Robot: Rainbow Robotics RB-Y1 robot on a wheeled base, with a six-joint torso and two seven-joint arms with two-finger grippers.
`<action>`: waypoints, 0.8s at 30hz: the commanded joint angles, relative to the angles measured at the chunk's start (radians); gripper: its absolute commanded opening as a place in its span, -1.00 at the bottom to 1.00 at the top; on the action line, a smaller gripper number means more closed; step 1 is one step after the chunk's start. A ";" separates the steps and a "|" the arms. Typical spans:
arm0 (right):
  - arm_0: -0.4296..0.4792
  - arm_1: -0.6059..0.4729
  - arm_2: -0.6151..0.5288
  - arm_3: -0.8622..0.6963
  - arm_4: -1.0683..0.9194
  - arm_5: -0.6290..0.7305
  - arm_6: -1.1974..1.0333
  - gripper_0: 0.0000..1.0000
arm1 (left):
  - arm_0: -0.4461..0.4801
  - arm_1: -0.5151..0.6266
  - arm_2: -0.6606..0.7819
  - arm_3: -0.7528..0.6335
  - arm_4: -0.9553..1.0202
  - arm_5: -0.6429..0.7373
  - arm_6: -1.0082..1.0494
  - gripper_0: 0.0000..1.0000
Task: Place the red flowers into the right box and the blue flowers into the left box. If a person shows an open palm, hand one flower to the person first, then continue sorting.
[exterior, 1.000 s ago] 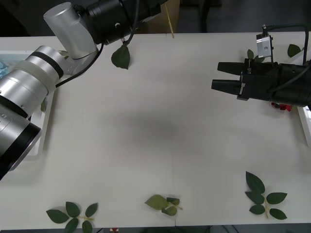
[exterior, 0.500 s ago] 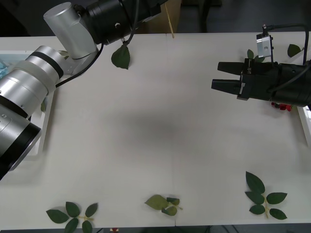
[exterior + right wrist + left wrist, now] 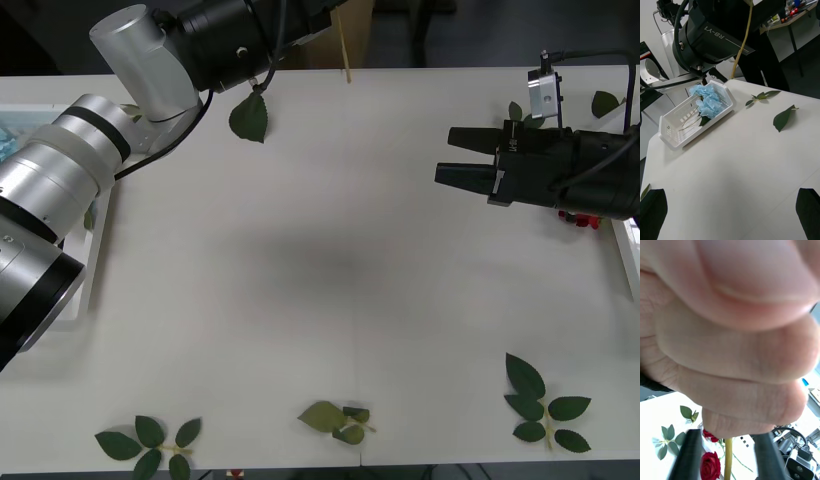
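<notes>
A person's hand [image 3: 730, 330] crowds the left wrist camera, hiding most of the left tool [image 3: 728, 453], whose fingers are opening around a yellowish stem [image 3: 728, 459] past the desk's [image 3: 330, 260] far edge; its bloom is hidden. The stem has crept slightly left since a second ago. The right tool [image 3: 452, 158] hovers wide open near the right edge. Blue flowers [image 3: 707, 100] lie in the left box [image 3: 675, 129]; red flowers [image 3: 710, 465] show partly by the right edge.
</notes>
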 commanded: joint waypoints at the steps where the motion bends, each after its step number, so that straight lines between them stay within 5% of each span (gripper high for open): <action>1: -0.031 -0.035 0.011 -0.036 -0.016 -0.010 0.024 1.00 | -0.064 -0.013 -0.006 -0.038 0.000 0.002 -0.012 1.00; 24: -0.031 -0.035 0.032 -0.036 -0.028 -0.032 0.024 1.00 | -0.060 -0.013 -0.006 -0.038 0.002 0.005 -0.012 1.00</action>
